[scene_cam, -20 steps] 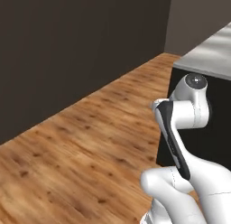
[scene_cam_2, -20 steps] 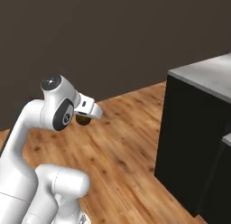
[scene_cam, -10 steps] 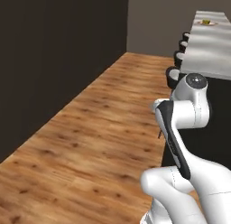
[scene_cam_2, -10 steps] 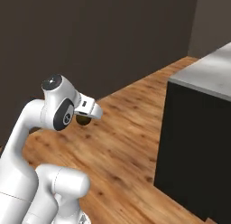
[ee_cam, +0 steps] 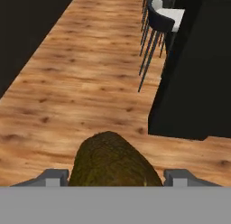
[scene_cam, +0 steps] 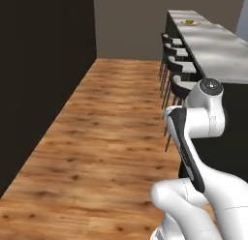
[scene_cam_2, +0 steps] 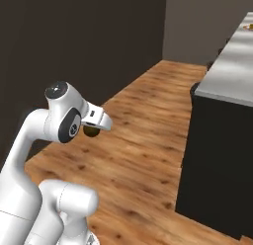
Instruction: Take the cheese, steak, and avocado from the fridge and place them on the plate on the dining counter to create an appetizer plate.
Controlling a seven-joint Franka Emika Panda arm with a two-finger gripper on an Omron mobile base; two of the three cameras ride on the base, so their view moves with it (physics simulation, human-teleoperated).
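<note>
View change: over the last second both base views have swung round — the blank dark wall has slid left and the dining counter (scene_cam: pixel 213 45) has come into line, running away along the right side. The whole picture shifted, so this is the base turning, not the furniture moving.
Meaning for the task: the robot looks to be in the carry leg, now lined up with the wooden floor (scene_cam: pixel 111 118) beside the counter; driving along it seems the next step.
Arm: folded close above the base, same pose as 1 second ago.
Claw: the gripper (ee_cam: pixel 113 175) is closed around the avocado (ee_cam: pixel 113 162), 1 finger on each side of it, spread wide by its bulk.
Avocado: held off the floor at the hand; in the right base view it shows as a small dark lump (scene_cam_2: pixel 90 132) under the white hand.
Plate: a small round shape with a yellow bit on it sits at the far end of the countertop (scene_cam: pixel 189 22) — likely the plate, too small to tell for sure, and well apart from the avocado.
Materials: avocado skin is olive-brown, pebbled, rounded; the countertop is pale grey and smooth on a black base; the floor is warm knotty planks.
Stools: black thin-legged stools (scene_cam: pixel 170 57) with grey seats, lined up against the counter.
</note>
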